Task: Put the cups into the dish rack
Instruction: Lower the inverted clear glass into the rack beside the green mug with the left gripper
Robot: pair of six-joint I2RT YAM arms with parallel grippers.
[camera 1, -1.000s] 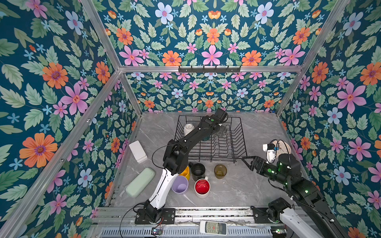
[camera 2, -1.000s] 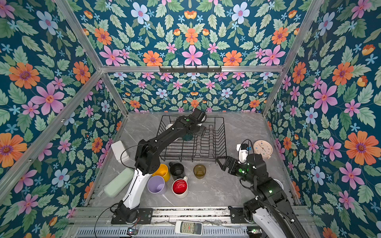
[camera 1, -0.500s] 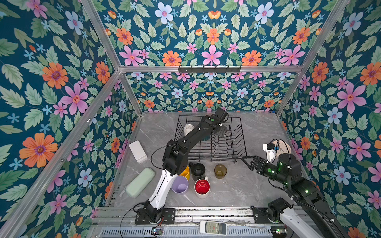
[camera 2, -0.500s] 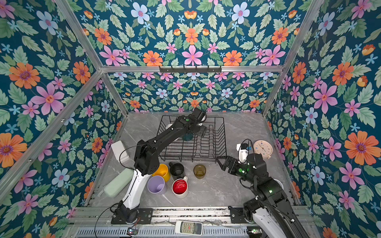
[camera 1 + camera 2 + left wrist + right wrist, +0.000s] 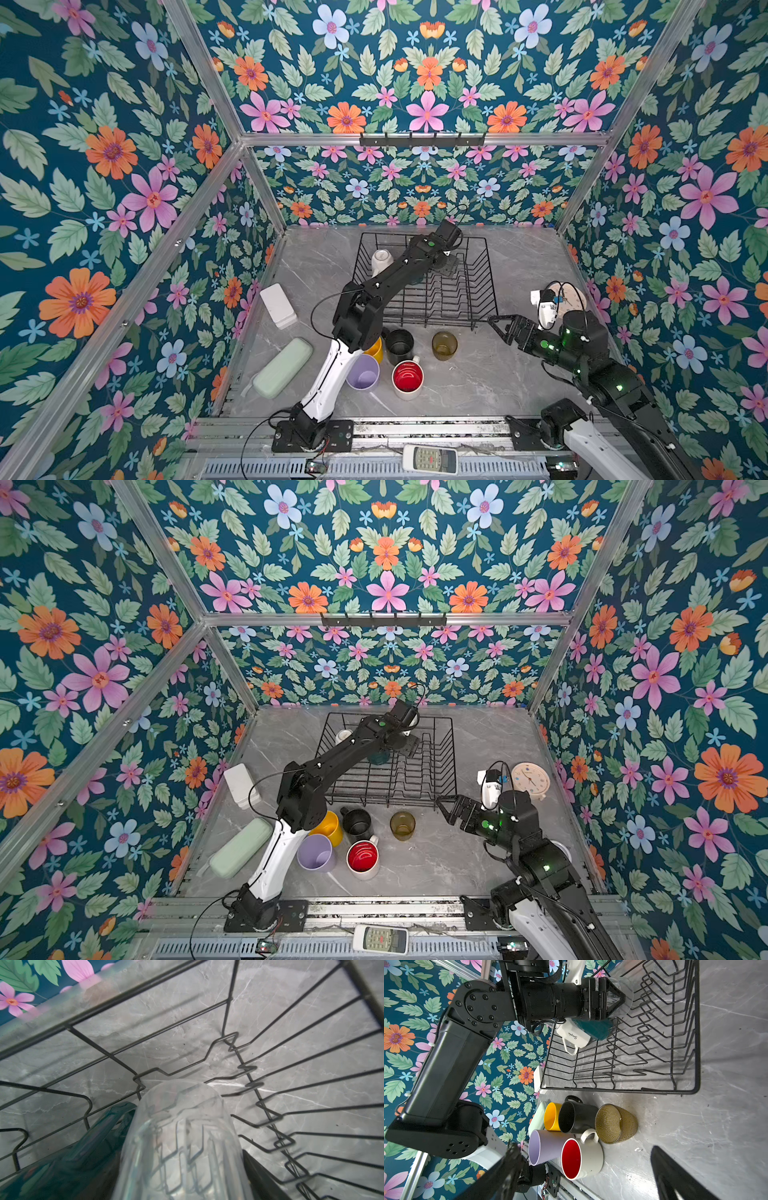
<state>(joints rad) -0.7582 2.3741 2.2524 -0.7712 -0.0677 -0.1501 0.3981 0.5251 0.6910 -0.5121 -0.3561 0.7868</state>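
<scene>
White mug [image 5: 343, 735] sits in the dish rack [image 5: 395, 805] — amber tumbler [image 5: 402, 825] outside.

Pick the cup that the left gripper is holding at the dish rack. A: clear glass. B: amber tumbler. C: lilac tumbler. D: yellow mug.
A: the left gripper is clamped on the clear glass, down among the wires of the dish rack.
</scene>
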